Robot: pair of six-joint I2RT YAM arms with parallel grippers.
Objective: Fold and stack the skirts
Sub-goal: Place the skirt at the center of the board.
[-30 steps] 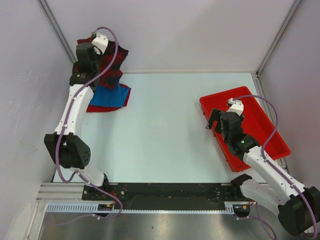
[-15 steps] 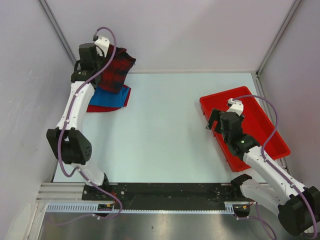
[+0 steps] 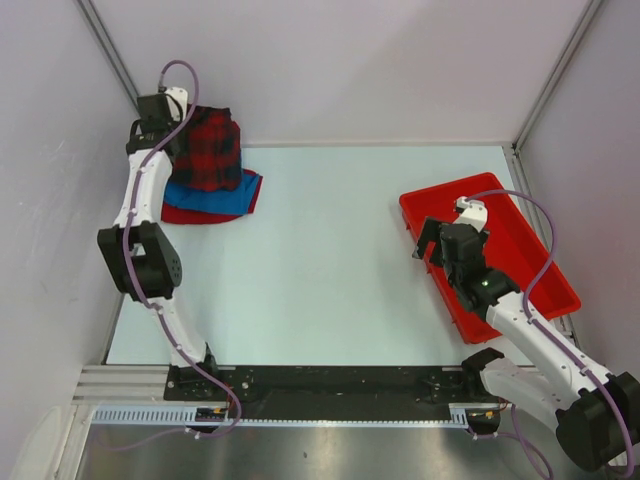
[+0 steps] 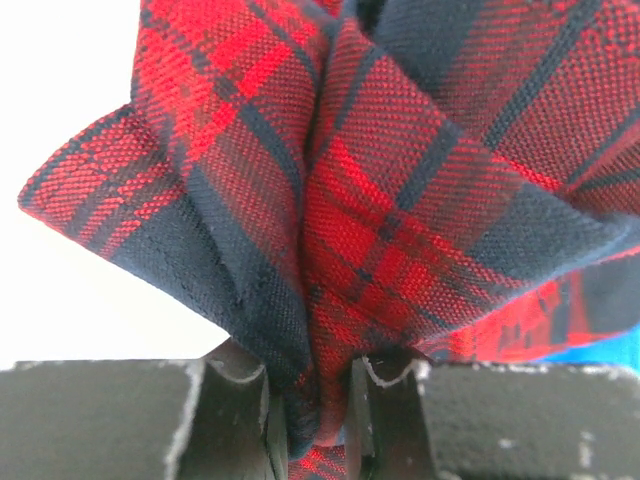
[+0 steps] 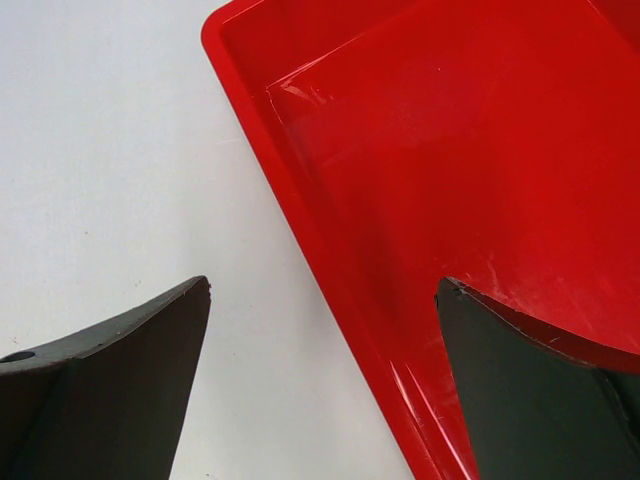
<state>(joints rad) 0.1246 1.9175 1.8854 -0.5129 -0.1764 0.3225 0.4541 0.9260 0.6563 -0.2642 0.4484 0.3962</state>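
The plaid skirt [image 3: 208,150], red crossed with navy in a coarse weave, sat bunched at the far left corner of the counter [image 3: 330,260]. It was draped over the bright blue skirt [image 3: 225,197], which lay on the red skirt [image 3: 195,214], with a rim of red showing beneath. The left pincer [image 4: 312,400] was clenched on a gathered fold of the plaid, the cloth fanning out in creases above the fingers. Well apart on the right, the right pincer [image 5: 325,285] hung released and empty over the near left rim of the red tray [image 5: 300,230].
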